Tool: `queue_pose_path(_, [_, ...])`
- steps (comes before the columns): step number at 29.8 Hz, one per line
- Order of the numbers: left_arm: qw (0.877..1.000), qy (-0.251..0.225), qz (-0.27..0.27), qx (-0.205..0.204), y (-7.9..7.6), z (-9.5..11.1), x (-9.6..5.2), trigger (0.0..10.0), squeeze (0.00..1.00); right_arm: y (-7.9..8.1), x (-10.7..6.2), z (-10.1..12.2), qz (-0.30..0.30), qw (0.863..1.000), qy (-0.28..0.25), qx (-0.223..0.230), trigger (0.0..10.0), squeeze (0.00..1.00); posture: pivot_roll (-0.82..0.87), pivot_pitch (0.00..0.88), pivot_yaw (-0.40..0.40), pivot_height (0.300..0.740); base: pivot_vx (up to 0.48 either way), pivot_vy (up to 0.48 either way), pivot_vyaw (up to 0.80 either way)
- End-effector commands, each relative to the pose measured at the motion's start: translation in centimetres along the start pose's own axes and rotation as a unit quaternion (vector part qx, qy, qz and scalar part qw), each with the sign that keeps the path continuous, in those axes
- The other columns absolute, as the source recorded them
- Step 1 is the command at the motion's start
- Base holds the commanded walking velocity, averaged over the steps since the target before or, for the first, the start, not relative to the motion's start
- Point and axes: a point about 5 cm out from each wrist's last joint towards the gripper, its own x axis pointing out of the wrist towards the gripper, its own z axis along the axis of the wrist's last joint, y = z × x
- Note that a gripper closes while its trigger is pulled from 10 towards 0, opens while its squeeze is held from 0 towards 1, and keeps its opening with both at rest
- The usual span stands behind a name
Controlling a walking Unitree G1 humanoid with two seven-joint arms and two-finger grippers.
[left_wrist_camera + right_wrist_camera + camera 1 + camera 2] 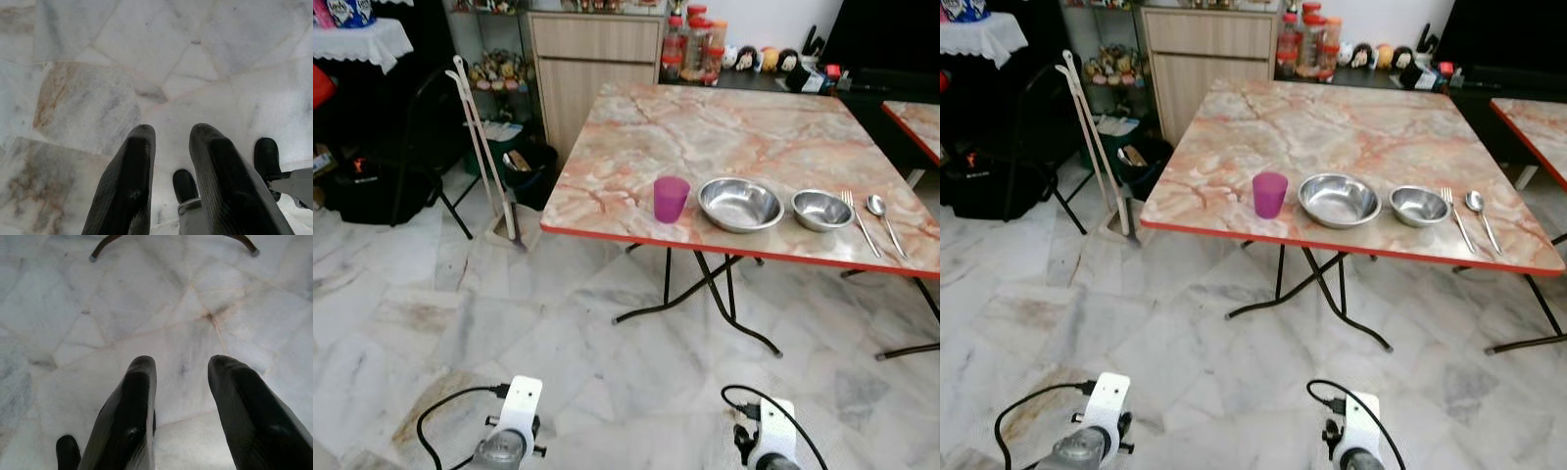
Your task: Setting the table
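A marble-patterned tabletop [724,127] with a red edge stands ahead. Along its near edge runs a row: a purple cup [671,199] at the left, then a large steel bowl [740,204], a smaller steel bowl [821,210], a fork [858,221] and a spoon [883,219] at the right, each apart from the next. Both arms hang low over the pale marble floor [431,313]. The left gripper [168,142] has its fingers slightly apart, holding nothing; the right gripper [181,372] is spread wider, also empty.
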Motion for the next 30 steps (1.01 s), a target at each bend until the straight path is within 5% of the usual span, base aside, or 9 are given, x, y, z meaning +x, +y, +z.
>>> queue_pose_path(1, [1.000,0.014,-0.005,0.005,-0.02,-0.52,-0.07,10.0,0.00,-0.02,0.12,0.69,-0.001,1.000,-0.013,-0.001,10.0,0.00,0.04,0.000,-0.040,0.740,0.000,0.000,0.00])
queue_pose_path(14, [1.000,0.017,-0.009,0.007,-0.24,-0.82,-0.13,10.0,0.00,0.06,0.27,1.25,0.005,1.000,-0.013,-0.010,10.0,0.00,0.04,0.000,-0.044,0.740,0.000,0.000,-0.67])
queue_pose_path(30, [1.000,0.015,-0.012,0.018,0.02,-0.57,-0.08,10.0,0.00,0.29,0.24,1.00,0.001,1.000,-0.015,0.013,10.0,0.00,0.04,0.000,-0.029,0.740,0.124,0.000,-0.26])
